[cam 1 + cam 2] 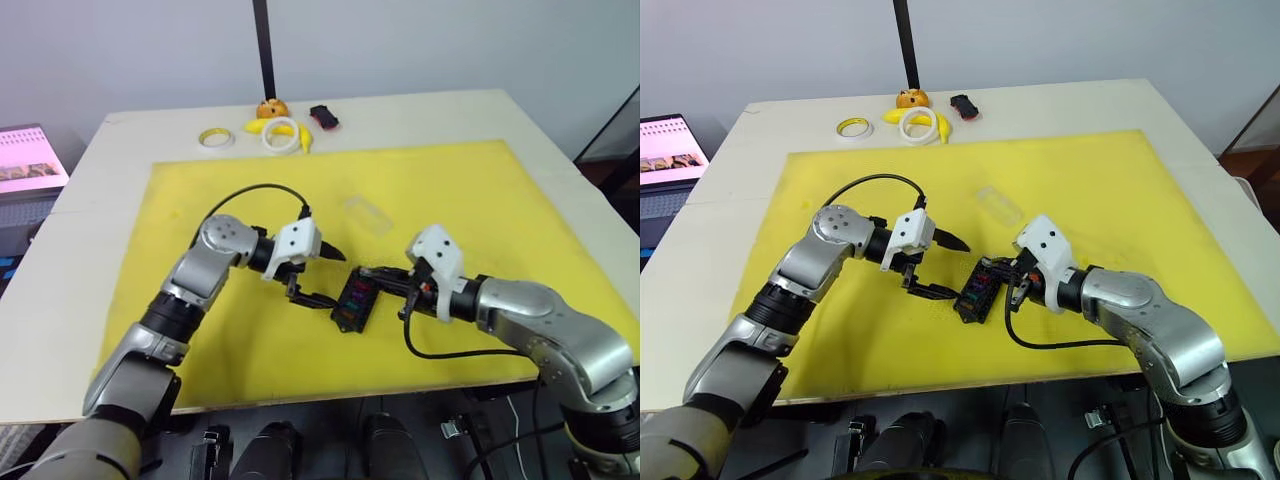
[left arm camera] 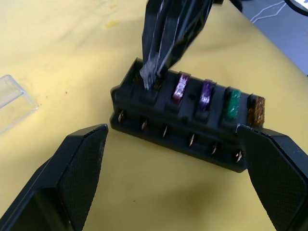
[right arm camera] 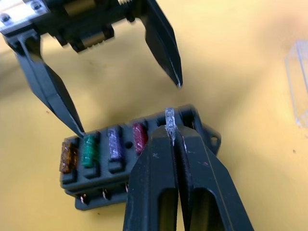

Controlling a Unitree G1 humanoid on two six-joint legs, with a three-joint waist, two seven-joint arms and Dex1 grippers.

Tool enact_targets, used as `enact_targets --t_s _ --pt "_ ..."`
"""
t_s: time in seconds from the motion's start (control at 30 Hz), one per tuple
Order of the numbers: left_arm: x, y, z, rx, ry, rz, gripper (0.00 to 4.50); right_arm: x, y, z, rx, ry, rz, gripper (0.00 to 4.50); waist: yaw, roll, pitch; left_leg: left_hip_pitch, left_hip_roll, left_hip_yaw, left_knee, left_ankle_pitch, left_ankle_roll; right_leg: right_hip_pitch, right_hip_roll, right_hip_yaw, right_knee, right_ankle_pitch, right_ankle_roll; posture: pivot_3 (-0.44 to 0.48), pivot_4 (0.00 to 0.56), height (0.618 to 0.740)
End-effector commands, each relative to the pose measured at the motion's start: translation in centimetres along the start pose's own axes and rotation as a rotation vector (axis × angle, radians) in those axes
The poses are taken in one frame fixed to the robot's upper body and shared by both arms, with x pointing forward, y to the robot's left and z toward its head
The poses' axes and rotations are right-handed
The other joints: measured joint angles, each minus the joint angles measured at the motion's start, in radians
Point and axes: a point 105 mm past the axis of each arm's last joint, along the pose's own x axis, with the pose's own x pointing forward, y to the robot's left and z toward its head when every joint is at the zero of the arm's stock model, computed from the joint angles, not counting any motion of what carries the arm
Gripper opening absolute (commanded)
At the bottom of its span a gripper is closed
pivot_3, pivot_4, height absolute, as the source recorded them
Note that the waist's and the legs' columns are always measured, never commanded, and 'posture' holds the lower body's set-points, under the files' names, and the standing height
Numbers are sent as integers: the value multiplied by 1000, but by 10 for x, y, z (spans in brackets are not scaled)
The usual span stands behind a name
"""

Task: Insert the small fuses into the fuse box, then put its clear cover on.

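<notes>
The black fuse box (image 1: 352, 303) lies on the yellow mat (image 1: 480, 200), between my two grippers. One row holds an orange fuse (image 3: 67, 156), a green fuse (image 3: 89, 151), a purple fuse (image 3: 114, 144) and a red fuse (image 3: 139, 136). My right gripper (image 3: 175, 137) is shut on a small greyish clear fuse (image 3: 169, 120), its tip over the empty slot beside the red one. My left gripper (image 1: 324, 276) is open, its fingers straddling the box's left side, one touching near the green fuse. The clear cover (image 1: 367, 214) lies flat on the mat just beyond the box.
At the table's far edge lie two tape rings (image 1: 215, 137) (image 1: 281, 135), a yellow banana-like toy (image 1: 304, 138), an orange toy (image 1: 270, 108) and a black-and-red gadget (image 1: 323, 116). A black pole (image 1: 263, 45) rises behind them. A lit screen (image 1: 30, 160) stands off the table's left.
</notes>
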Motion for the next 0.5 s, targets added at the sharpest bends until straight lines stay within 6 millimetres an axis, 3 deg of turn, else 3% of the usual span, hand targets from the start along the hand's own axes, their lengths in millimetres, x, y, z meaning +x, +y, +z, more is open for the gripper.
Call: enact_targets --t_s 0.03,0.5 --pt "-2 2 9 33 -19 12 4500 -3 2 10 -55 -20 9 44 1 0 0 0 0 0 0 0 0 0 0 0 0 0 0 0 150 740" --pt "-5 0 11 26 -31 9 4500 0 -15 4 -57 22 17 44 0 0 0 0 0 0 0 0 0 0 0 0 0 0 0 0 150 740"
